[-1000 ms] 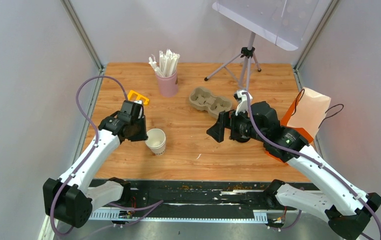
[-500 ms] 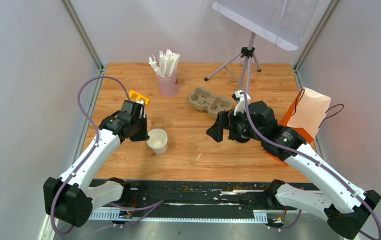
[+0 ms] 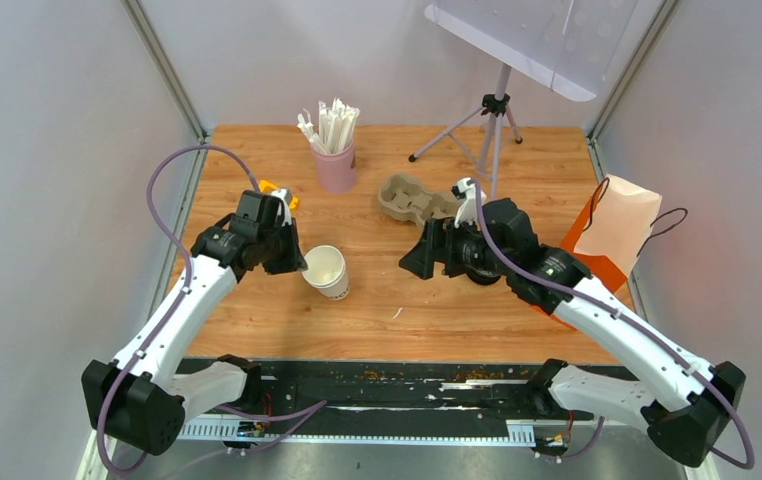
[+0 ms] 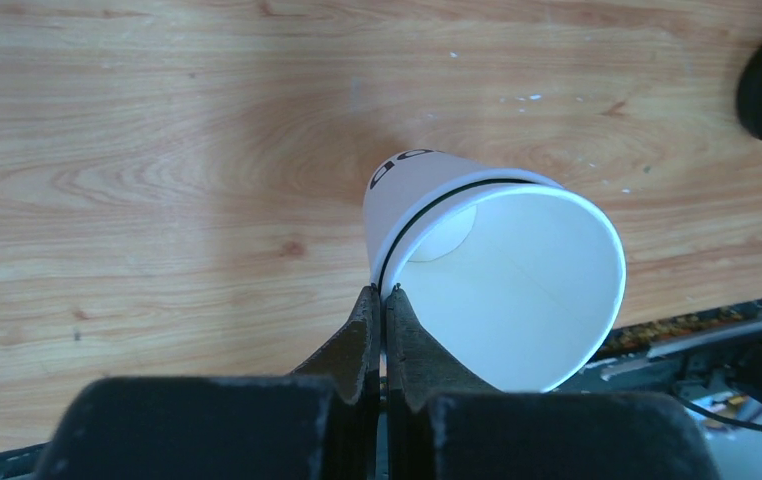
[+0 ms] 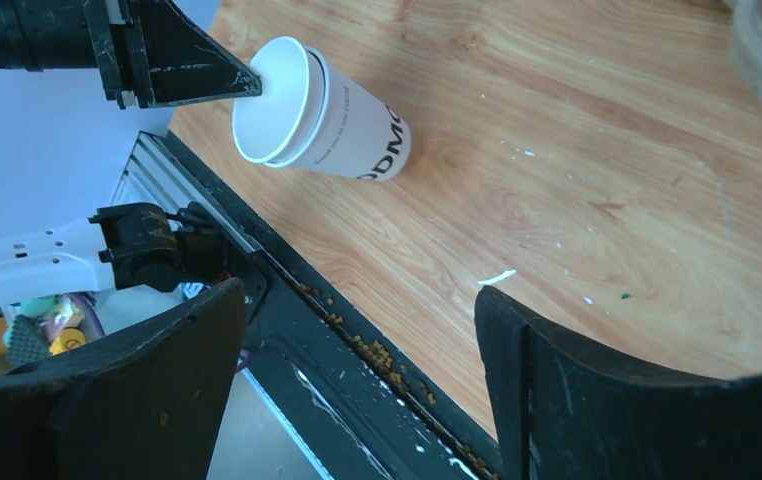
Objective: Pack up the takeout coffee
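Whitish cup [image 4: 497, 290] tilts above the counter [image 4: 157, 150]; my left pincer [image 4: 385, 297] is clamped on its rim. My right pincer [image 5: 357, 300] stands wide, holding nothing.

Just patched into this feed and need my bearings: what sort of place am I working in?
Probably a lab test cell staged as a coffee counter: a wooden table boxed in by plain walls, a tripod at the back, and props like a cup carrier and paper bag.

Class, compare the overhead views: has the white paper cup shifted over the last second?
Yes. The white paper cup has shifted right, toward the white scrap, and it now tilts, its rim pinched by the left pincer.
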`<state>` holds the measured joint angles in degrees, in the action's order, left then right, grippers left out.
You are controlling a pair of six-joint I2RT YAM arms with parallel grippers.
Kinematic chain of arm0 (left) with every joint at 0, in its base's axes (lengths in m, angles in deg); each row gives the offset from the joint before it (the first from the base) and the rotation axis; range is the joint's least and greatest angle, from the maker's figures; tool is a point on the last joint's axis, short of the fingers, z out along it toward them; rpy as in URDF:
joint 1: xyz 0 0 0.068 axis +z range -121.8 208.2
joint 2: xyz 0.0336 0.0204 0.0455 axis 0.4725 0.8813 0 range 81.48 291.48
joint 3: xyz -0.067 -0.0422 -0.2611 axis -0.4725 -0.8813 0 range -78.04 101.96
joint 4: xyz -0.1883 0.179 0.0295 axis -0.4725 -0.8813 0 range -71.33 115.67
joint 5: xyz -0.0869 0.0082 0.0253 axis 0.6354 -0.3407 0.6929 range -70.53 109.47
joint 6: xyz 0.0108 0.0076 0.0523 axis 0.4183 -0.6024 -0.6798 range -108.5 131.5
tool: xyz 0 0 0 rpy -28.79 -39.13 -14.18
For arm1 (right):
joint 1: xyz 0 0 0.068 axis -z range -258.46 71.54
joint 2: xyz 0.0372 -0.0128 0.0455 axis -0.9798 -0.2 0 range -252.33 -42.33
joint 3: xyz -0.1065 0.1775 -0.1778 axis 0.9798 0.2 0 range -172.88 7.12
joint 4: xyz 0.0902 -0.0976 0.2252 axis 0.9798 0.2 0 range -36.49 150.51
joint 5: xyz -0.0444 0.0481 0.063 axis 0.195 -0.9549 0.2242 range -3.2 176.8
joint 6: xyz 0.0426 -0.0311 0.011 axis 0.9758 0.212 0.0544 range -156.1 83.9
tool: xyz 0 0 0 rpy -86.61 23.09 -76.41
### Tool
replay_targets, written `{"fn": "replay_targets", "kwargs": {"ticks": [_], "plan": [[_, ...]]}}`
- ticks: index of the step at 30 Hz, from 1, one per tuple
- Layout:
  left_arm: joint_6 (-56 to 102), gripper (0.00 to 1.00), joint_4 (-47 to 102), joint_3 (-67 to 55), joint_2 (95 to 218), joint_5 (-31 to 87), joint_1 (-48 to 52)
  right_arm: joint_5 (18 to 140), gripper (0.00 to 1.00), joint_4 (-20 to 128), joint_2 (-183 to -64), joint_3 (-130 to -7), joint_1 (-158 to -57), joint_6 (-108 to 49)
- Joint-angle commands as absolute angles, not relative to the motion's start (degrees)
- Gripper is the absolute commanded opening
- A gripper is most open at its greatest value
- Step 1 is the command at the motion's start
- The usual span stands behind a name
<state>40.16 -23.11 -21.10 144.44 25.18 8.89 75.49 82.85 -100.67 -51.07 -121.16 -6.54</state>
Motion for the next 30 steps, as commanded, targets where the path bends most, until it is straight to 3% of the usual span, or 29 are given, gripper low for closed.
{"fn": "replay_targets", "kwargs": {"ticks": [1,14,30], "plan": [[44.36,0.00,-21.36,-18.31,142.72,32.03,8.69,71.80,0.81,74.21,-104.31,-50.73,-121.69,-1.13],[50.52,0.00,-14.10,-23.86,137.87,39.79,8.69,67.05,0.70,67.89,-118.48,-53.77,-123.44,6.13],[51.38,0.00,-12.48,-27.13,136.65,40.16,8.69,66.06,0.64,64.60,-120.35,-52.03,-123.69,8.71]]}}
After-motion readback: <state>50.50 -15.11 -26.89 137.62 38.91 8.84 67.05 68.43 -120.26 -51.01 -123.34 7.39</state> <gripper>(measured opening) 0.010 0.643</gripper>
